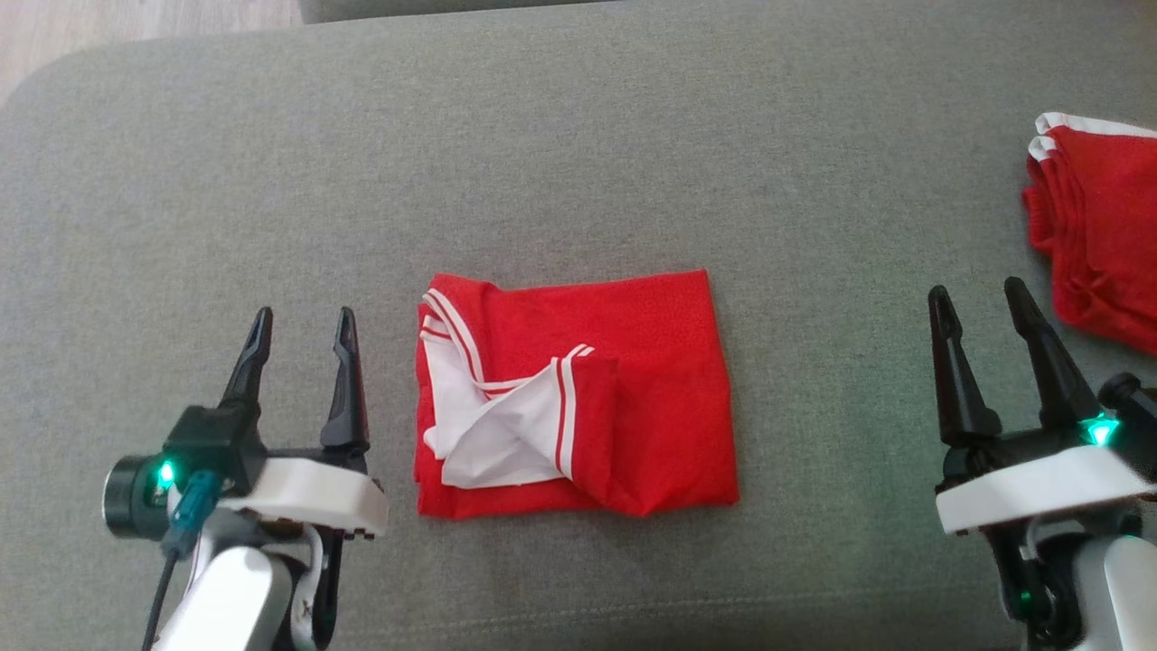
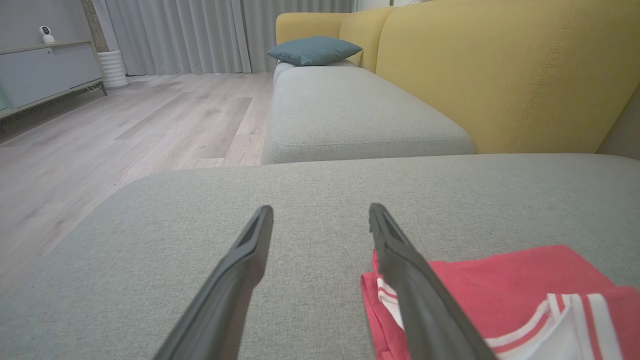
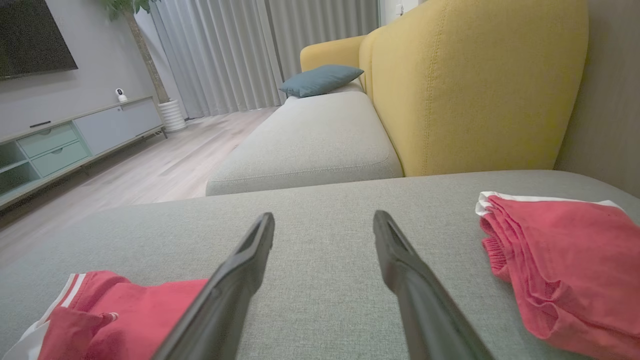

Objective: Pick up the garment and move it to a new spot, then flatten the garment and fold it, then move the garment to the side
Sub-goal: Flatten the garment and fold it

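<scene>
While your left gripper (image 1: 304,315) and right gripper (image 1: 976,287) hover spread wide and empty over the grey cushion (image 1: 578,136), the folded red garment (image 1: 633,362) lies flat between them, with a second red pile (image 1: 1103,235) at the right. Beyond, you see another grey seat (image 2: 350,110), a yellow backrest (image 2: 500,75), a blue pillow (image 2: 314,50), wood floor (image 2: 125,130), curtains (image 2: 200,35) and a cabinet (image 2: 45,70).

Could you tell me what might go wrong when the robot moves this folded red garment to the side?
1. The folded garment has a loose white flap on top; gripping one edge could undo the fold.
2. The other red pile lies near the open right gripper; a sideways move might snag it.
</scene>
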Controlling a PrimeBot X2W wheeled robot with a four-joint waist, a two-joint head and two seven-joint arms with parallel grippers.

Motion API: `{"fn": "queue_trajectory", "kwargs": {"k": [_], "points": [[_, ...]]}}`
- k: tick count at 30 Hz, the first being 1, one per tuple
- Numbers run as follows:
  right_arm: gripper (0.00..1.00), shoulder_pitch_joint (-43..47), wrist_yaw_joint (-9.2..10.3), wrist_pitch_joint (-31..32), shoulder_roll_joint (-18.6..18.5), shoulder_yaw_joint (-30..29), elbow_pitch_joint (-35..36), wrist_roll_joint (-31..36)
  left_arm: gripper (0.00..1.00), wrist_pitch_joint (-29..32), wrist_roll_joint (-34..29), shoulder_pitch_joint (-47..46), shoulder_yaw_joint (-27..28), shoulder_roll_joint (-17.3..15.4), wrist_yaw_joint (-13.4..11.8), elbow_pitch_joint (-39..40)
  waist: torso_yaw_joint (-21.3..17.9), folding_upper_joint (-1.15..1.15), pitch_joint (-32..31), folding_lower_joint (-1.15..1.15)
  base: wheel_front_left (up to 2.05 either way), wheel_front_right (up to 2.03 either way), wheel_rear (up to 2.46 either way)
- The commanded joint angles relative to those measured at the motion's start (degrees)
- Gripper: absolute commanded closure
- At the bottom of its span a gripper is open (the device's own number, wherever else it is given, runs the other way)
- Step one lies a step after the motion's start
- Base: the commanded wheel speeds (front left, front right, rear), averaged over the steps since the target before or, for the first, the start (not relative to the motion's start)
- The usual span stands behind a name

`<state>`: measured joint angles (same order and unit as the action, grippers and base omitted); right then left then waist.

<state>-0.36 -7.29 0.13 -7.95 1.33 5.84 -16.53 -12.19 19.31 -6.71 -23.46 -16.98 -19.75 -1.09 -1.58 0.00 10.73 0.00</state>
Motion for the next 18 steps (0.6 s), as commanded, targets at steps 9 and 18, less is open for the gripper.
{"fn": "queue_trajectory", "kwargs": {"k": [9, 18], "points": [[1.00, -2.5, -0.20, 2.9, 0.4, 4.5, -2.4, -0.3, 0.00, -0.3, -0.1, -2.6, 2.0, -1.7, -0.5, 1.9, 0.7, 0.00, 0.3, 0.00, 0.00, 0.00, 0.00], [1.00, -11.0, -0.20, 2.2, 3.7, 22.4, -18.1, -5.4, 0.00, -0.3, -0.4, -5.0, 0.5, -0.6, 0.0, 1.6, 3.5, 0.00, 2.0, 0.00, 0.00, 0.00, 0.00]]}}
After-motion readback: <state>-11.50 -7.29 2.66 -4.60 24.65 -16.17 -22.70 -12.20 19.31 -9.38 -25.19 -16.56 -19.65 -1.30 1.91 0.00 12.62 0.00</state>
